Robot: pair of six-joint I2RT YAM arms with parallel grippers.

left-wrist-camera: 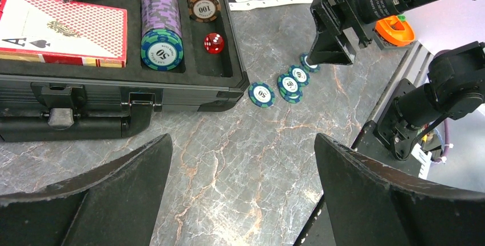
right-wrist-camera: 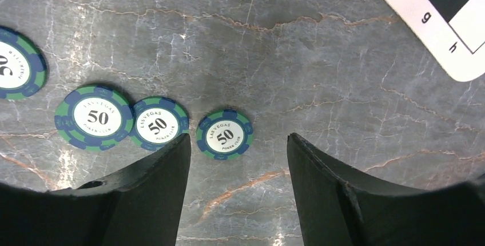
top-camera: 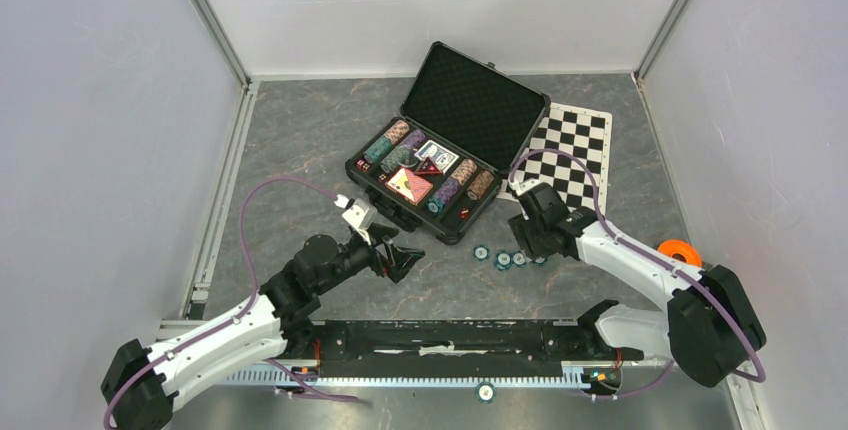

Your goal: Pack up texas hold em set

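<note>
Jaws of the right gripper [right-wrist-camera: 237, 141] stand apart over one loose teal chip [right-wrist-camera: 224, 135] — left gripper [left-wrist-camera: 243, 151] also spread, empty. Next it should lower and pinch.

Green-and-blue striped chips [right-wrist-camera: 225, 135] on grey marbled table [right-wrist-camera: 286, 40] — black-and-white chequered mat [top-camera: 572, 155], black case [top-camera: 470, 100].

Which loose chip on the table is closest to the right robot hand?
The chip at the row's end nearest the checkered mat; it alone sits below the right gripper's open fingers.
</note>
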